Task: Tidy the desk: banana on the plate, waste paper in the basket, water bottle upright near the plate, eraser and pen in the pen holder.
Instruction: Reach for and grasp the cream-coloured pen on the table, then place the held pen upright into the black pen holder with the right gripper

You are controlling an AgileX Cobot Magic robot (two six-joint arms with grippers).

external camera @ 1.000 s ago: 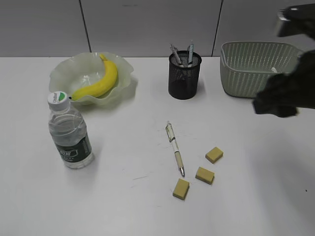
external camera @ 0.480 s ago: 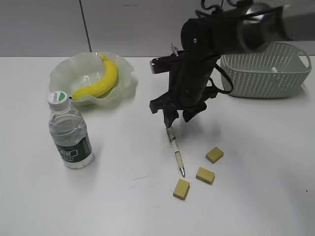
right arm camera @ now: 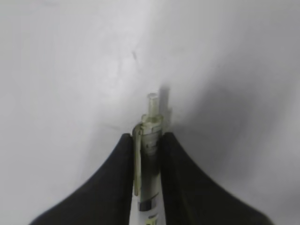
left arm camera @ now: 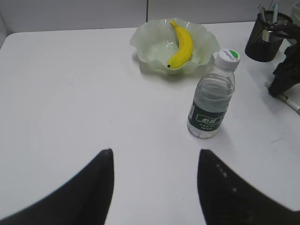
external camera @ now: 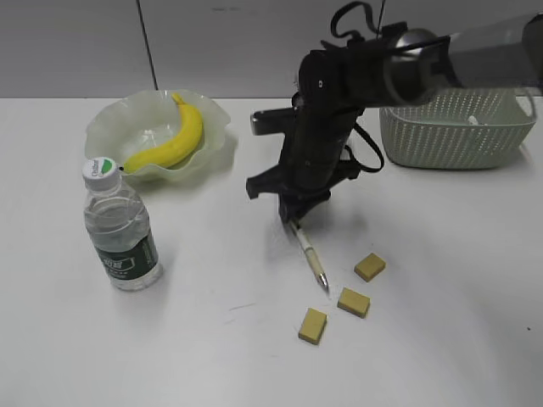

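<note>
Mid-frame, the right pincer (external camera: 293,214) had just clamped shut on the pen (external camera: 310,254), its tip swinging; pen holder next, likely.

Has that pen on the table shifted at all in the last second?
Yes. The pen has swung: its tip now lies closer to the nearest eraser, while the right gripper pinches its top end.

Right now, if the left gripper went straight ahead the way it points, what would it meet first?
Probably the plate holding the banana. The open left gripper aims just left of the bottle, though depth is hard to judge.
</note>
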